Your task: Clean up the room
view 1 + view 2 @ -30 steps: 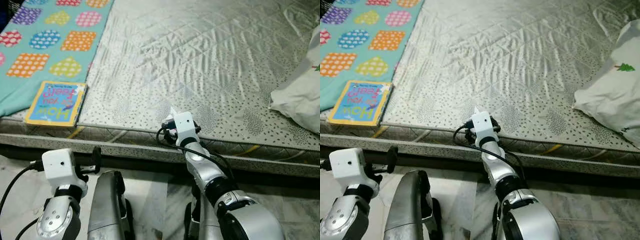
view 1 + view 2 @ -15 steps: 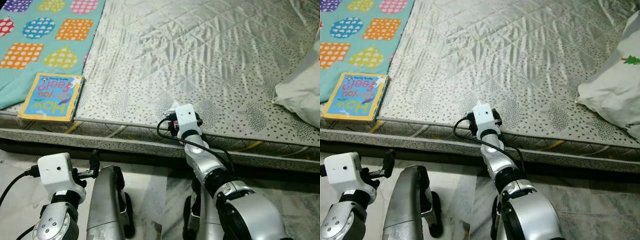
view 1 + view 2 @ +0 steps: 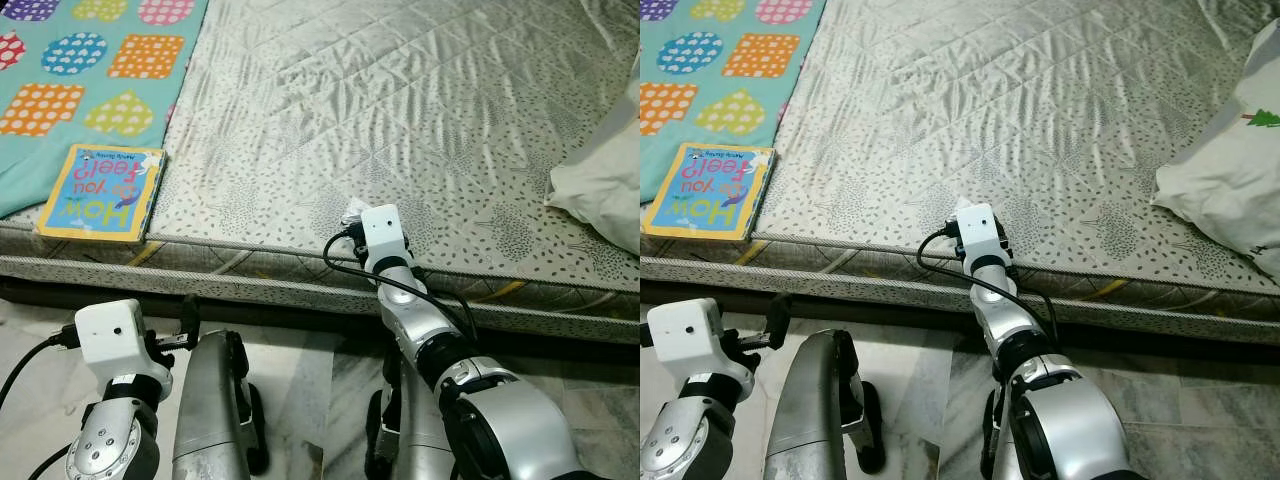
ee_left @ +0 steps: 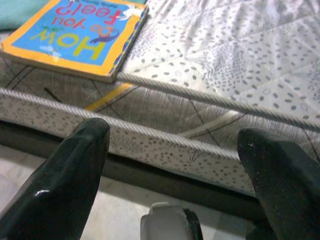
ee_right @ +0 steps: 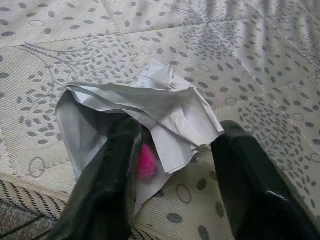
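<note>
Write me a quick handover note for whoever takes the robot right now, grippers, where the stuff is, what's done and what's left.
Right gripper: open, fingers either side of the crumpled white paper with a pink spot, lying near the front edge of the mattress. Not gripped yet.
Left gripper: open, empty, low in front of the mattress side.
Children's book: flat at the mattress's front left corner, partly on the teal patterned blanket.
White pillow: on the right side.
Done: nothing visibly picked up.
Left: probably close on the paper and remove it, then deal with the book.
</note>
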### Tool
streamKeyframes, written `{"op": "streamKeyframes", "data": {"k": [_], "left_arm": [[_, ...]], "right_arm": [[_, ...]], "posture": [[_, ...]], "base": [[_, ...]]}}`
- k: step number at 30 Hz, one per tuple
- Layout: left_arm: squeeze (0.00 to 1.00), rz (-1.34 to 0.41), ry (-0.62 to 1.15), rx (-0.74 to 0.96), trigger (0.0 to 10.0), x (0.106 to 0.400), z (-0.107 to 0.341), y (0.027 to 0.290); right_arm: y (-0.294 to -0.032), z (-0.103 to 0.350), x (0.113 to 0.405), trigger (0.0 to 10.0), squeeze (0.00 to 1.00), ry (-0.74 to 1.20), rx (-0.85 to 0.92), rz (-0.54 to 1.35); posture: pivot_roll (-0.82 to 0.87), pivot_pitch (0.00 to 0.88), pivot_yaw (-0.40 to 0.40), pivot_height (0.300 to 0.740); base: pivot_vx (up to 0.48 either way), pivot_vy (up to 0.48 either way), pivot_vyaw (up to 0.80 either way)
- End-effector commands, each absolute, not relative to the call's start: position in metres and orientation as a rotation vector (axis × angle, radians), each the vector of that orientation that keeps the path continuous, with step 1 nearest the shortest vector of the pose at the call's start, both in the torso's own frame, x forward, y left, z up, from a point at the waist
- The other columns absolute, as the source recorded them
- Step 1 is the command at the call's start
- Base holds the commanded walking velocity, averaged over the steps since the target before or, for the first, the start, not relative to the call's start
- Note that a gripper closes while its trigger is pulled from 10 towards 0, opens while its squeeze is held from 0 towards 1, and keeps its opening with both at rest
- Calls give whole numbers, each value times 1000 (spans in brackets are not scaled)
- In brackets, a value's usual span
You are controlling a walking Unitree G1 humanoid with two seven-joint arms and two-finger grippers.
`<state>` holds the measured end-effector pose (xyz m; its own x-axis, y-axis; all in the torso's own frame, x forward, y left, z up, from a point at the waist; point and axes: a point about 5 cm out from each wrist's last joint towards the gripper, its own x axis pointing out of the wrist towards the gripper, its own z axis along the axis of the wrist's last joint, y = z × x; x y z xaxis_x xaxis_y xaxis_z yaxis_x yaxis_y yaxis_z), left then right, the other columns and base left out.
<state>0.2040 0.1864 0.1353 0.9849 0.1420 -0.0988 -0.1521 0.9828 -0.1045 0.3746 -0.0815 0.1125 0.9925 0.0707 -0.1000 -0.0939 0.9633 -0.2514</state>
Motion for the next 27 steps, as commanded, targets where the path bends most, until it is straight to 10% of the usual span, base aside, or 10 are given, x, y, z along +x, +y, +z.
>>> {"op": "streamKeyframes", "data": {"k": [1,27], "left_arm": [[0,166,130,-106,10000,202,127,190],[0,103,67,-146,10000,243,125,179]], "right_arm": [[-84,104,371,0,0,120,-261,76],[-116,99,371,0,0,129,-184,54]], "posture": [[106,293,1,553],[-8,142,30,553]], "base": [[0,0,0],[0,0,0]]}}
